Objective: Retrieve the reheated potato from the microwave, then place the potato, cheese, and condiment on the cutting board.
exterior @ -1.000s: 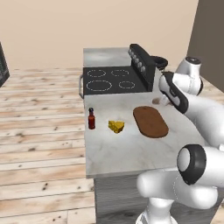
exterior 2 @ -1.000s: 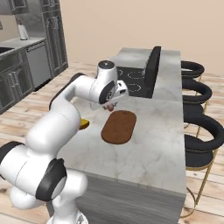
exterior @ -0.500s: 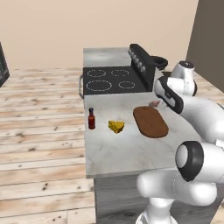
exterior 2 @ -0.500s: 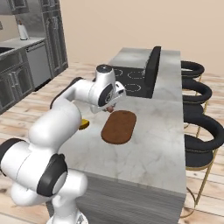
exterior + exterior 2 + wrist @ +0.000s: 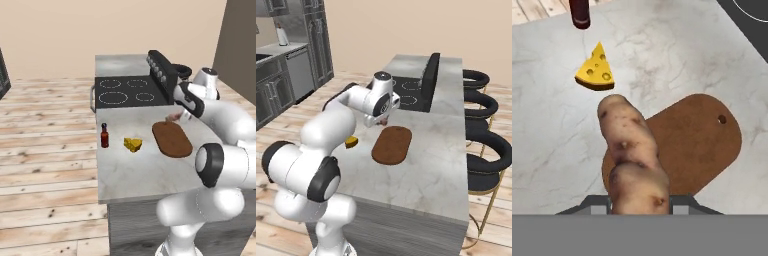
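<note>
The claw (image 5: 176,117) is clenched on the potato (image 5: 632,155), which juts out from between the finger tips in the hand view and hangs above the near end of the cutting board (image 5: 697,145), not resting on it. From the left base view the potato shows as a small pinkish lump at the board's far end, next to the edge of the black stovetop (image 5: 130,92). The board (image 5: 172,139) lies flat on the marble table (image 5: 135,172), its long side running toward the stovetop, with a small hole near one rounded end seen in the hand view. To its left sits the cheese (image 5: 133,144), apart from the board with bare marble between them, and further left the condiment (image 5: 104,135) stands upright close to the table's left edge, beyond which the wooden floor (image 5: 45,150) drops away. The stretch of table in front of the board and cheese, toward the robot, is open marble. In the right base view the right side of the table is wide and bare up to the row of black stools (image 5: 483,130). The raised control panel (image 5: 161,69) rims the stovetop's right side. No writing on the bottle can be read.
</note>
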